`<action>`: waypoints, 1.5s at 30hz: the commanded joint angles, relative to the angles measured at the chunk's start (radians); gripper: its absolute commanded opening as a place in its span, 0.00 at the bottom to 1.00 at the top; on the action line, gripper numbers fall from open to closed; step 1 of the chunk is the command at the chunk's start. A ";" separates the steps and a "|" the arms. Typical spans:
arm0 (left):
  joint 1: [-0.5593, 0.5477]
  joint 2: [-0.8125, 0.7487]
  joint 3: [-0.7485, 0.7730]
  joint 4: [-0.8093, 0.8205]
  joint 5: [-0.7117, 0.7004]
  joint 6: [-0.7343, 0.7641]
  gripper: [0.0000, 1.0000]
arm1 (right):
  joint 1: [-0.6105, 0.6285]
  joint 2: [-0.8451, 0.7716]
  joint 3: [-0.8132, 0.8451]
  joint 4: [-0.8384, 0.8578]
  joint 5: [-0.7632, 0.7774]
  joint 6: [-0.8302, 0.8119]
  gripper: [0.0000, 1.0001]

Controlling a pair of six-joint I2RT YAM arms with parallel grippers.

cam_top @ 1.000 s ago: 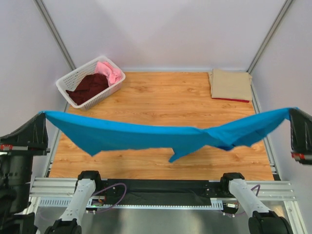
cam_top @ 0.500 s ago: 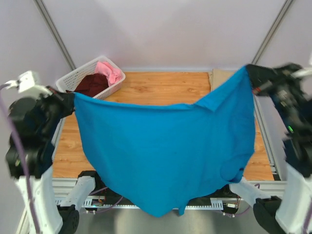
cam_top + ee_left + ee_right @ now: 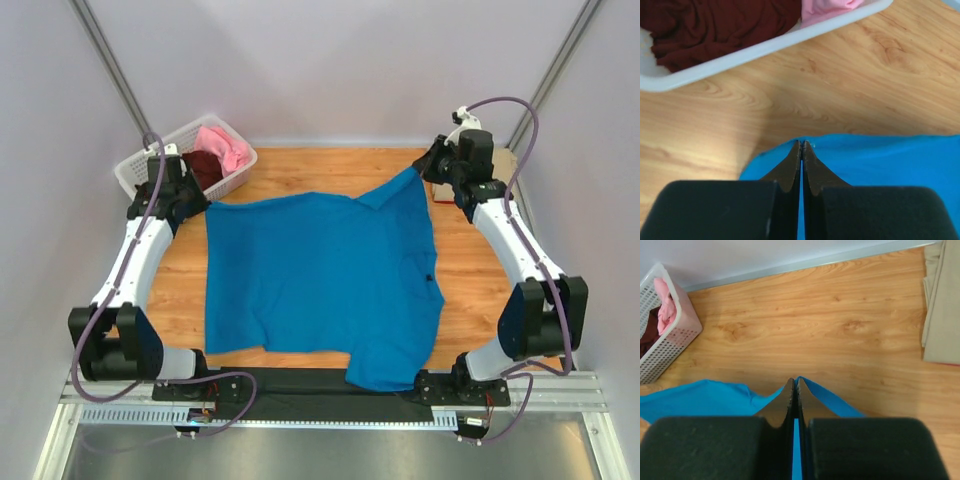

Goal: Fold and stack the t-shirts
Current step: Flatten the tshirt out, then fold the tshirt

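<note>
Top view. Noted the blue t-shirt (image 3: 320, 280) held up by its far corners over the middle of the desk (image 3: 300, 170), near hem hanging over the front edge. Left tool (image 3: 193, 205) pinched shut on its far-left corner, right tool (image 3: 428, 172) pinched shut on its far-right corner — both raised well above the desk. White lattice basket (image 3: 132, 172) in the far-left corner, holding a maroon t-shirt (image 3: 205, 165) and a pink t-shirt (image 3: 225, 148). Right arm across most of the far-right corner.

Left wrist. Fingers closed tight, blue cloth nipped at the tips. Basket rim just beyond, maroon and pink inside.

Right wrist. Same tight pinch on a blue edge, raised in a small peak. Shown clearly here only — a folded tan t-shirt (image 3: 942, 305) at the right edge, flat on the desk. Basket far left.
</note>
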State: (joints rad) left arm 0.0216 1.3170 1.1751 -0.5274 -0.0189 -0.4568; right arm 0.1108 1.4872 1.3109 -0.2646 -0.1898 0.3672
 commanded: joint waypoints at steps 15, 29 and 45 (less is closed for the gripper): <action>0.066 0.240 0.084 0.228 0.077 0.064 0.00 | -0.022 0.242 0.096 0.229 -0.060 -0.054 0.00; 0.101 0.386 0.161 0.155 0.112 0.112 0.00 | -0.074 0.088 0.057 -0.205 0.125 0.010 0.00; 0.100 0.399 0.018 0.168 0.105 0.086 0.00 | -0.076 -0.024 -0.242 -0.274 0.118 0.093 0.00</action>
State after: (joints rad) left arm 0.1146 1.7172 1.2186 -0.3725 0.1143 -0.3725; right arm 0.0380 1.5166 1.1061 -0.5430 -0.0875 0.4244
